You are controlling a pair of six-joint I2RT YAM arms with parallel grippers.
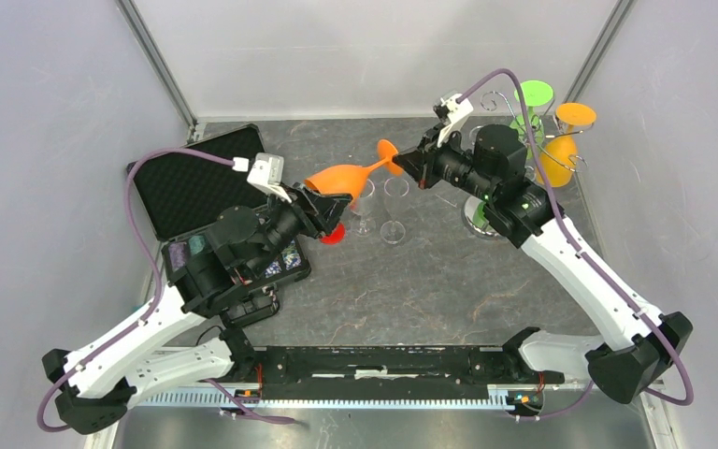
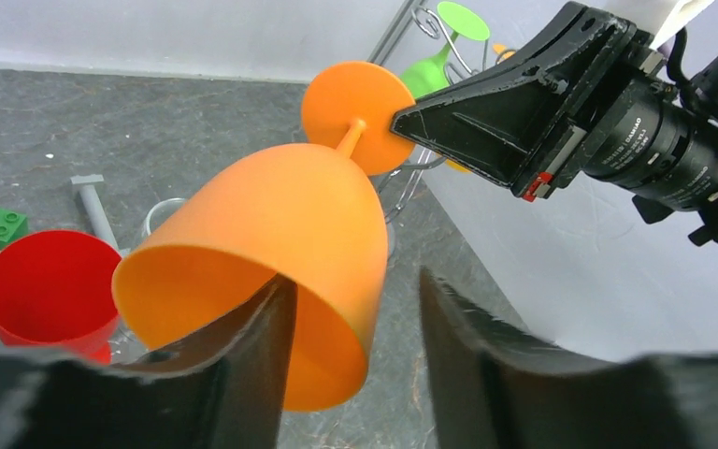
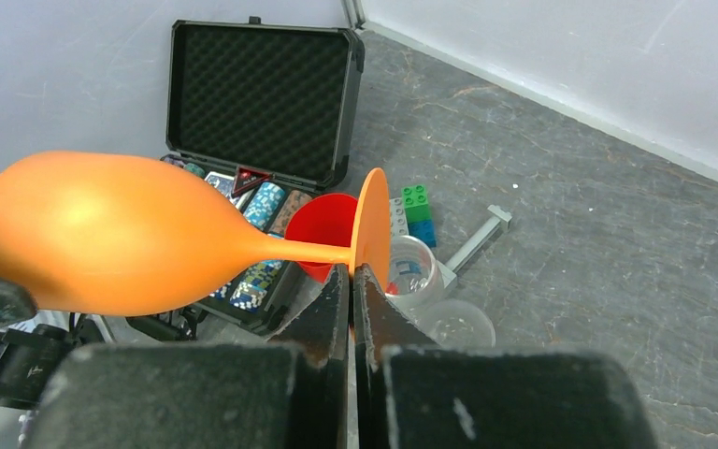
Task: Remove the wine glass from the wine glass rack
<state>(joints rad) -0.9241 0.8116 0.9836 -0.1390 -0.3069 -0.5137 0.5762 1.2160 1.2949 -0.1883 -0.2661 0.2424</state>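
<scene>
- The right gripper (image 3: 351, 292) is pinching the rim of the round foot of an orange wine glass (image 1: 338, 176), its jaws closed tight on the disc.
- The glass is hanging on its side in mid-air over the middle of the table (image 1: 430, 290), clear of the wine glass rack (image 1: 497, 99), with its foot pointing toward the right arm and its bowl toward the left arm.
- The left gripper (image 2: 355, 351) is reaching round the bowl's open end with jaws parted. One finger (image 2: 248, 360) is sitting at the rim, while the other finger (image 2: 472, 360) is standing off the outer wall with a gap showing.
- The rack is standing at the table's far right corner, carrying a green glass (image 1: 533, 94) and a second orange glass (image 1: 561, 154) upside down on its curled arms.
- A red cup (image 1: 334, 235) and two clear glasses (image 1: 394, 213) are sitting on the table beneath the held glass.
- An open black case (image 1: 196, 182) is lying along the table's left edge.
- Toy bricks (image 3: 416, 204) are lying near the red cup.
</scene>
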